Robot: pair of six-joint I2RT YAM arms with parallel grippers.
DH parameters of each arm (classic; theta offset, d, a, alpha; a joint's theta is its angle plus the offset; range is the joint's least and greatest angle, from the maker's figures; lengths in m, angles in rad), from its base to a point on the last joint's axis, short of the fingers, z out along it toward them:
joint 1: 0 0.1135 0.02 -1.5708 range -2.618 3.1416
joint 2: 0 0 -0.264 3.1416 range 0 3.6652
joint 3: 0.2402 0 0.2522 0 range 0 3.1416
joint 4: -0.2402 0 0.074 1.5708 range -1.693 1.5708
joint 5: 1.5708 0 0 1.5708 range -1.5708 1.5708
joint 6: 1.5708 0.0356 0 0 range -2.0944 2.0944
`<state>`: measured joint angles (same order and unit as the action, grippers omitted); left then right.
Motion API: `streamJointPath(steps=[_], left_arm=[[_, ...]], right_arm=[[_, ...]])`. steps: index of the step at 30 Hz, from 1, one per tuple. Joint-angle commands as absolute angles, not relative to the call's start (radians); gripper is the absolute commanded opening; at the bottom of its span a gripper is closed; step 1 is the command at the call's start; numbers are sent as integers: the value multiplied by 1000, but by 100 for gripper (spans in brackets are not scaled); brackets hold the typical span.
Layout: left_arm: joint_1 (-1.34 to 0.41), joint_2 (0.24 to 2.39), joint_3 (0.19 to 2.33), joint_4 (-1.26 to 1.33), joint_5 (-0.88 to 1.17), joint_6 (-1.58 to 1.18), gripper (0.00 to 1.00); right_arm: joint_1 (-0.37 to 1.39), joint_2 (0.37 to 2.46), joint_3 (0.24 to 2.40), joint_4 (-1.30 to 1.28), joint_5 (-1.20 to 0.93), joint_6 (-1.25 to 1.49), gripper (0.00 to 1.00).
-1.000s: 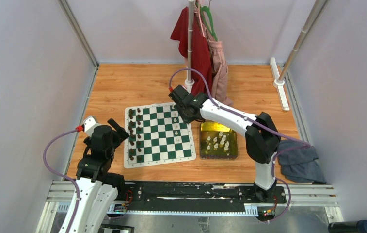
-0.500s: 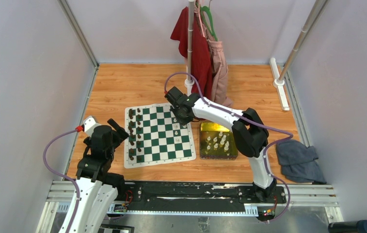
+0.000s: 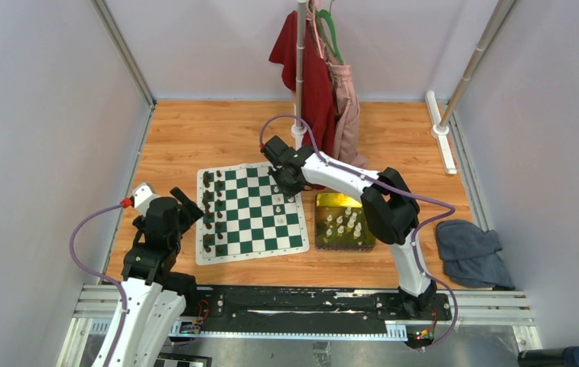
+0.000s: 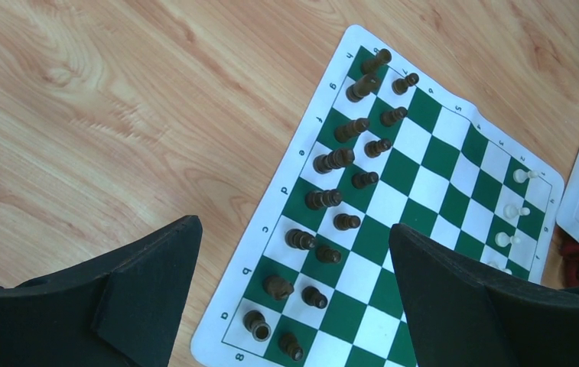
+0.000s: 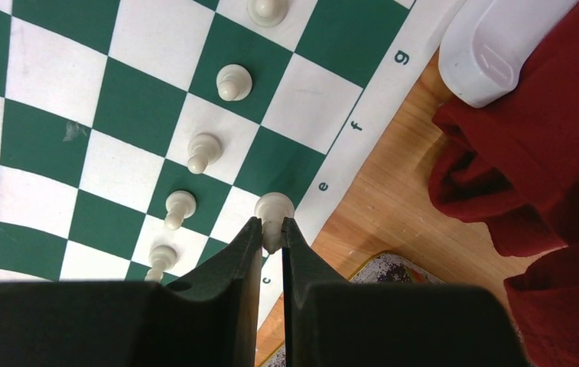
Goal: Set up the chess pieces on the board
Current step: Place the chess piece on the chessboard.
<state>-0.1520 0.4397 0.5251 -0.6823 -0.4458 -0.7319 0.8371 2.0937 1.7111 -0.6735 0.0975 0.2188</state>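
Your left gripper (image 4: 294, 229) hangs near the left edge of the board (image 3: 249, 222), fingers spread wide and empty. Right of the board, the yellow-green tray (image 3: 345, 200) holds cream chess pieces (image 3: 343, 223). Farther out, your right gripper (image 5: 271, 223) pinches one cream piece (image 5: 274, 206) (over the board's far right edge squares).

Bright even light, soft shadows (sharp focus)

At the lettered edge of the board (image 5: 139, 107) we see the round base of one cream chess piece (image 5: 274, 206); the right hand (image 5: 271, 225) partly hides its top. From above, the other cream pieces (image 3: 278, 199) on the board are too small for us to name.
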Motion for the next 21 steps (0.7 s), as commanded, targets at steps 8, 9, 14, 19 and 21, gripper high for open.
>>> streamJointPath(steps=[8,9,14,19,21], left_arm=[[-148,458,510,-663,-475,-716,100],[-147,460,511,-662,-475,-716,100],[-147,465,509,-660,-478,-712,100],[-147,470,507,-658,-480,-710,100],[-147,471,506,-654,-480,-709,100]], right_arm=[[807,2151,1774,-678,67,198,0],[806,2155,1779,-678,65,197,0],[801,2174,1798,-678,58,192,0],[792,2194,1819,-678,59,188,0],[786,2200,1832,-678,58,186,0]])
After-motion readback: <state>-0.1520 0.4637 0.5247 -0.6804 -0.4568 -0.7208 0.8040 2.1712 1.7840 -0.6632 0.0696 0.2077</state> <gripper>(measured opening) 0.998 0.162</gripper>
